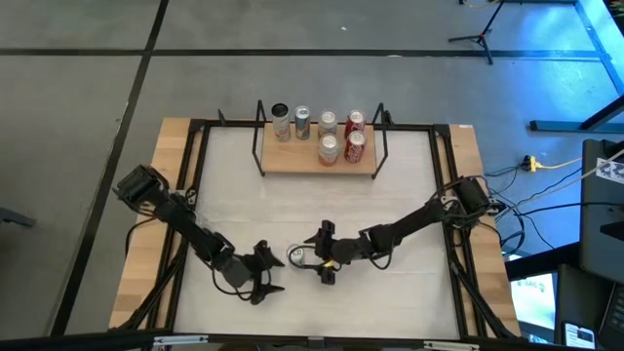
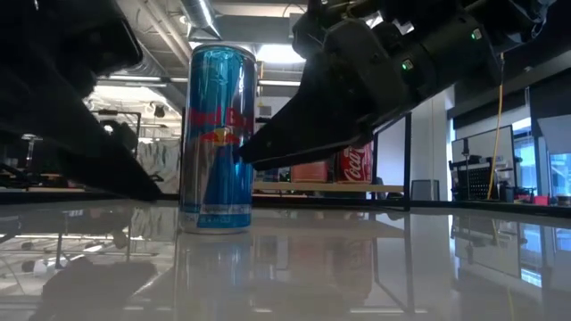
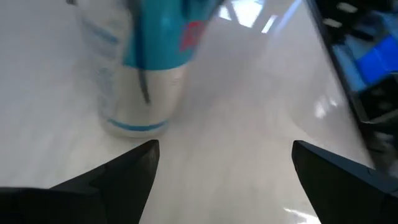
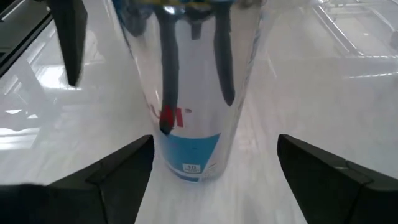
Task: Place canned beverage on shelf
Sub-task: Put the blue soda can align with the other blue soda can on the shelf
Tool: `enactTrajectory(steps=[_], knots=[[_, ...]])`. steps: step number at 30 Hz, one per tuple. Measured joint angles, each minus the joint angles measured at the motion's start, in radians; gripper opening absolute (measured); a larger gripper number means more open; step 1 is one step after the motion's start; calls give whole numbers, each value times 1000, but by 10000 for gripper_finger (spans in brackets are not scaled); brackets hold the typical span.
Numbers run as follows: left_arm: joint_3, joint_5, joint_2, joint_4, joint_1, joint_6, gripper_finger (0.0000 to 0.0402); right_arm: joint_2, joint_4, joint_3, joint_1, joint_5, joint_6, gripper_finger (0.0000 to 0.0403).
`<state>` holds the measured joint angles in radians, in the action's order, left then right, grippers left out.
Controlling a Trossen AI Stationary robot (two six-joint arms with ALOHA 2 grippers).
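The small light-wood shelf [image 1: 319,159] with thin black rod uprights at both ends stands at the far middle of the white-topped table [image 1: 409,205]. It holds six cans: a back row of a dark-topped can [image 1: 281,121], a greenish-silver can [image 1: 302,121], a silver can [image 1: 328,122] and a red can [image 1: 355,122], and in front of the last two a second silver can [image 1: 329,148] beside a second red can [image 1: 355,146]. In the low view a red cola can [image 2: 359,163] on the shelf shows behind the near arm.

The tall slim blue-and-silver energy drink can [image 2: 218,140] stands upright on the table near its front edge, well apart from the shelf, between the two grippers; in the high view it shows only as a pale ring [image 1: 298,256].

The left gripper [image 1: 265,276] reaches in from the left, low over the table, its dark fingers [image 3: 127,168] spread wide and empty, with the can just beyond and to one side of them. The right gripper [image 1: 325,255] comes in from the right on a long, low, bent arm; its fingers [image 4: 121,165] are wide open just short of the can at about mid-height, but do not grip it, a clear gap showing on one side
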<state>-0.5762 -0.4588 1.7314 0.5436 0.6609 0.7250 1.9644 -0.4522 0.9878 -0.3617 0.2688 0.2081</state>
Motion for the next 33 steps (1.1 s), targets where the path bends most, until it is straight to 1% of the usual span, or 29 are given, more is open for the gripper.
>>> enactTrajectory(steps=[2,4,8,12,15,20,25,27,33], knots=[[0,32,-35,-23,0,1,357,-12,14,0,-11,4,-3,340],[0,37,-95,-76,0,-1,357,-42,50,0,-19,19,-7,340],[0,-14,-243,-188,0,-33,357,-125,181,0,-46,89,-8,340],[0,-65,-369,-197,12,-124,357,-173,271,0,-80,164,-7,340],[0,-89,-428,-196,13,-210,357,-177,280,0,-102,187,-17,340],[0,-100,-438,-120,-10,-360,357,-177,294,0,-111,190,-31,340],[0,-104,-420,-78,-50,-441,357,-176,295,0,-108,196,-42,340],[0,-103,-395,-47,-64,-464,357,-176,298,0,-109,197,-53,340],[0,-102,-293,30,-99,-465,357,-176,293,0,-109,208,-62,340]])
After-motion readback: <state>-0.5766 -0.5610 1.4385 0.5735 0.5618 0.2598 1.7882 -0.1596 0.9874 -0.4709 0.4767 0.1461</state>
